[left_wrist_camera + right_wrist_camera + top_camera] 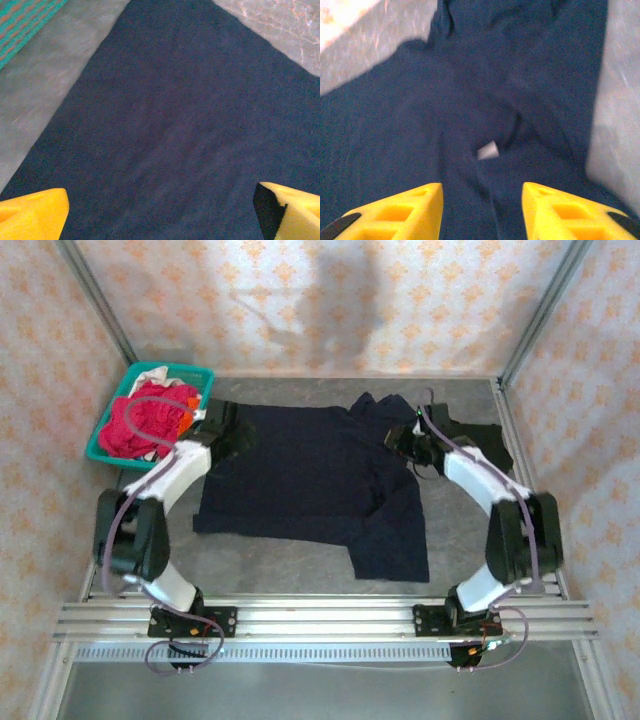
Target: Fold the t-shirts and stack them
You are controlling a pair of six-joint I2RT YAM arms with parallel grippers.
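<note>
Grey table [270,560], patterned walls [300,300] — navy t-shirt [300,475] spread; left pincer [161,192] agape, right pincer [481,187] closing.

We see the big navy t-shirt [175,125] lying flat on the grey table [45,85], with our left gripper's yellow fingers [30,215] wide apart over it.

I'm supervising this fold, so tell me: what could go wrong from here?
The navy t-shirt is bunched around its white label under the right gripper; a pinch there may catch several layers. The black t-shirt lying beside its far right edge could get dragged along.
</note>
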